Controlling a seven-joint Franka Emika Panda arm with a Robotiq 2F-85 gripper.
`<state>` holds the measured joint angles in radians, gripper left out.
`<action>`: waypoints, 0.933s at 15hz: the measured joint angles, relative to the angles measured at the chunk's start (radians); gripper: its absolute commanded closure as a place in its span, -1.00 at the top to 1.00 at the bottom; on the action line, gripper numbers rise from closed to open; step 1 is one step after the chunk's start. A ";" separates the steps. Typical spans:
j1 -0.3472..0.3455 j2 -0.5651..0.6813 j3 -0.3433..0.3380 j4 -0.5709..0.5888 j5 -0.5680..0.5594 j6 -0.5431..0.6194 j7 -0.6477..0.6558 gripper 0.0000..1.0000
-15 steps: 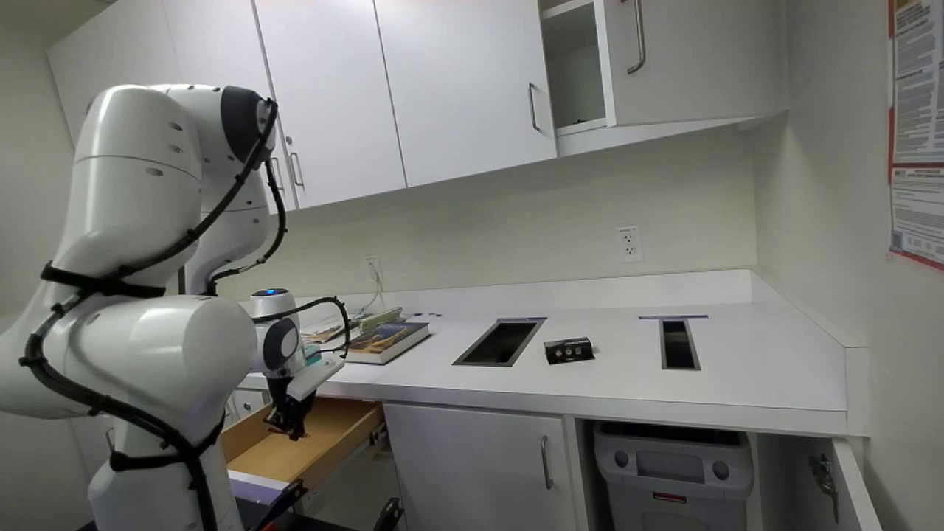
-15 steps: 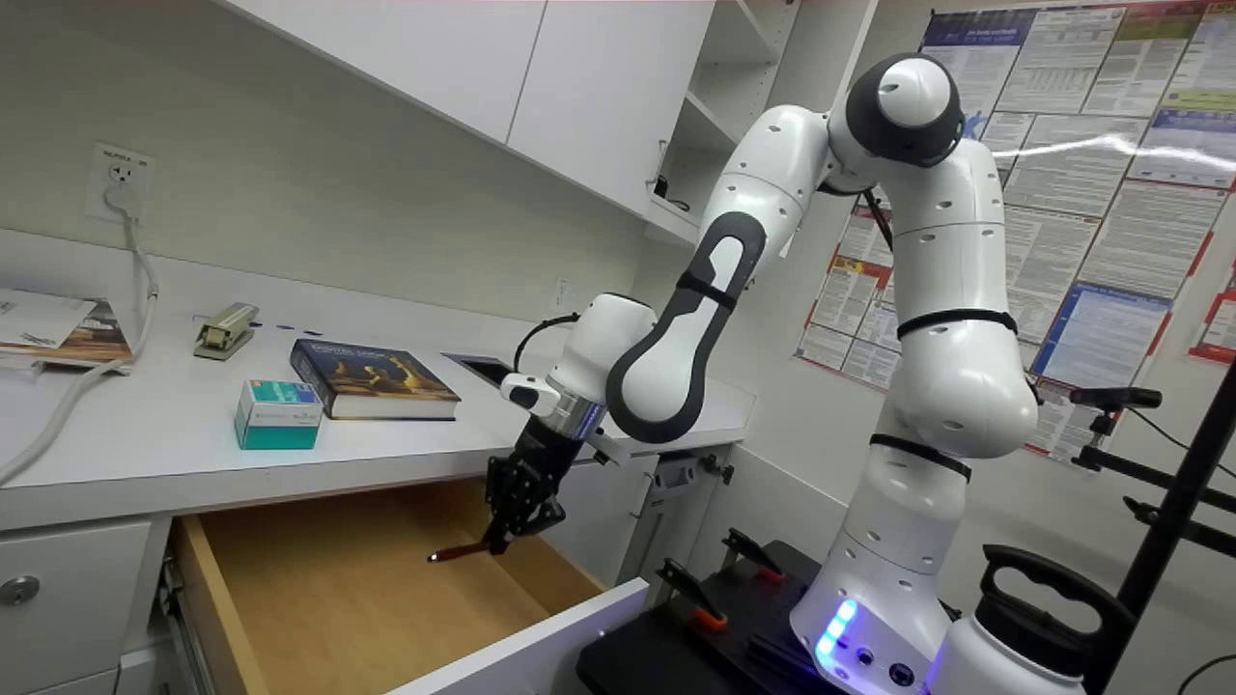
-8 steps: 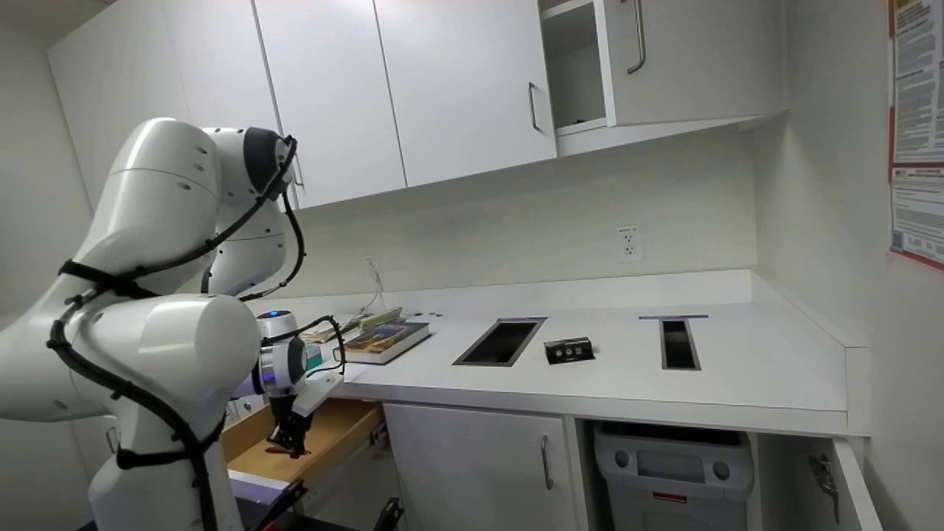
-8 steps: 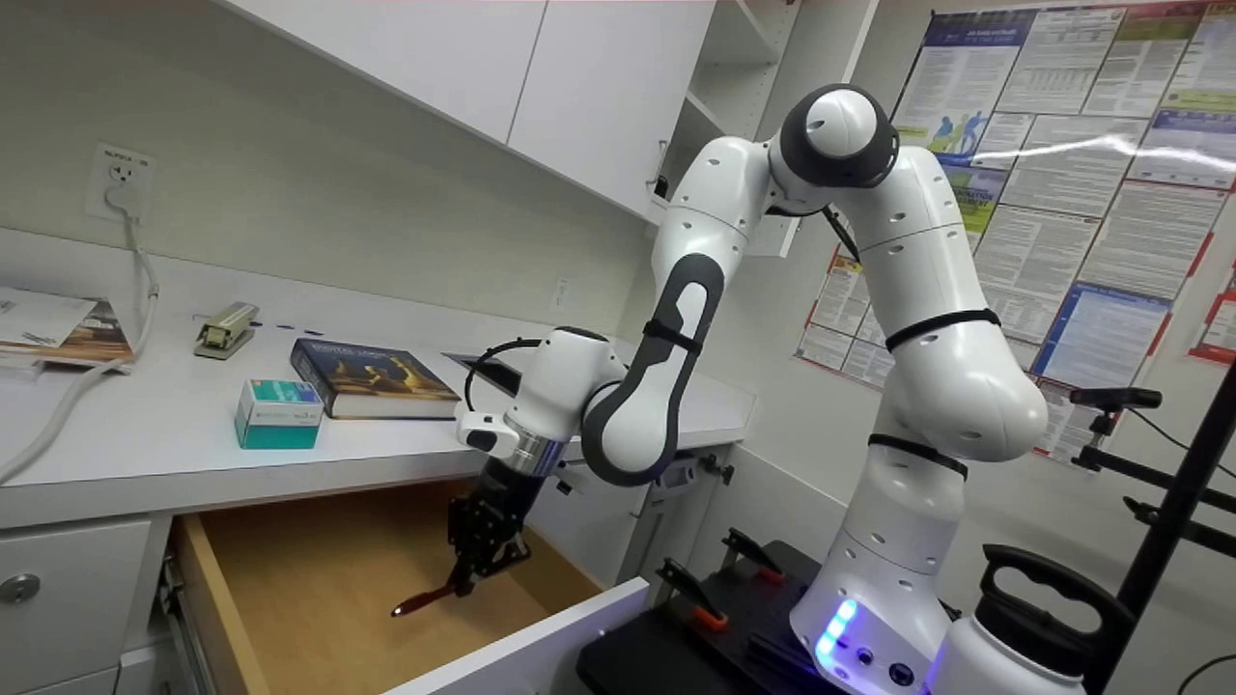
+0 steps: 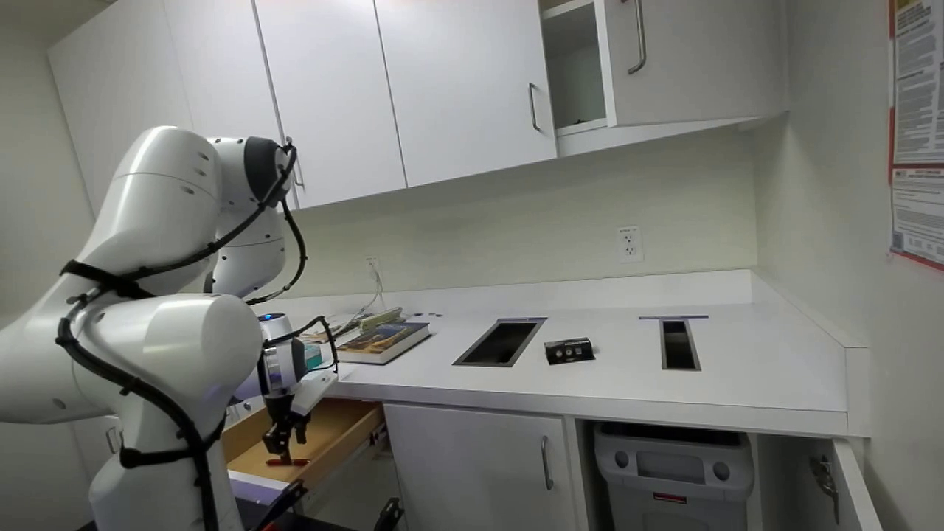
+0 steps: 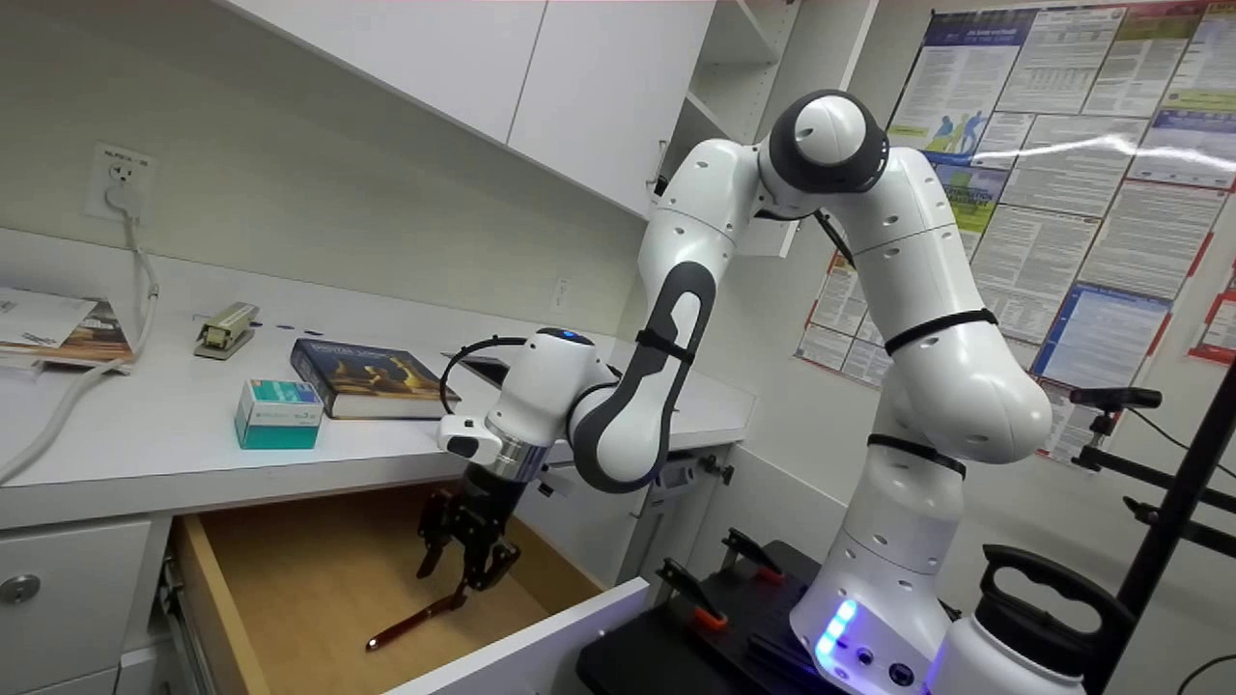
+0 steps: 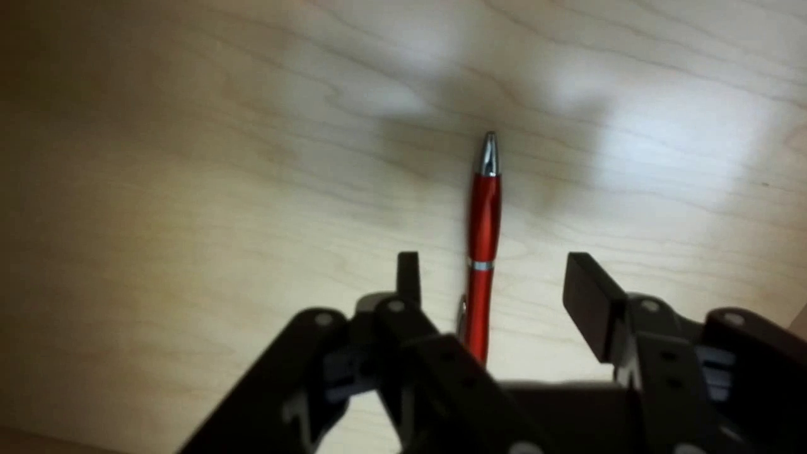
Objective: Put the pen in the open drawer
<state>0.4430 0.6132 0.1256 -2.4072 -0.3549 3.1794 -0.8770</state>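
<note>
One slim red pen with a silver tip (image 7: 483, 246) is showing, plus one shallow open drawer with a tan wooden inside (image 6: 299, 579). One white jointed robot arm (image 6: 908, 232) is carrying one black mechanical gripper (image 7: 496, 287); two dark blocky fingers (image 7: 592, 302) are showing. One thick dark-blue hardback book (image 6: 377, 381), one small white-and-teal box (image 6: 278, 415) and one long yellowish-green stapler (image 6: 227, 330) are sitting out. One small black object with light dots (image 5: 569, 350) is lying out, one grey plastic bin (image 5: 671, 466) is standing. Two dark rectangular cut-outs with metal rims (image 5: 505, 341) and two white rectangular wall outlets (image 5: 629, 244) are showing. Two black clamps with orange parts (image 6: 690, 589) are appearing. Flat printed papers (image 6: 43, 320) are overlapping, count unclear.
</note>
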 measured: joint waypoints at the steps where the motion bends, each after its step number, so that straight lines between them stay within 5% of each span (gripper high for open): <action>1: 0.006 -0.019 -0.011 -0.004 -0.013 -0.001 0.005 0.99; 4: -0.001 -0.105 -0.014 -0.036 -0.053 -0.022 0.018 1.00; 6: -0.071 -0.172 0.060 -0.073 -0.063 -0.052 0.008 1.00; 12: -0.525 -0.300 0.546 -0.159 0.164 -0.221 -0.198 1.00; 14: -0.643 -0.321 0.662 -0.156 0.240 -0.284 -0.263 1.00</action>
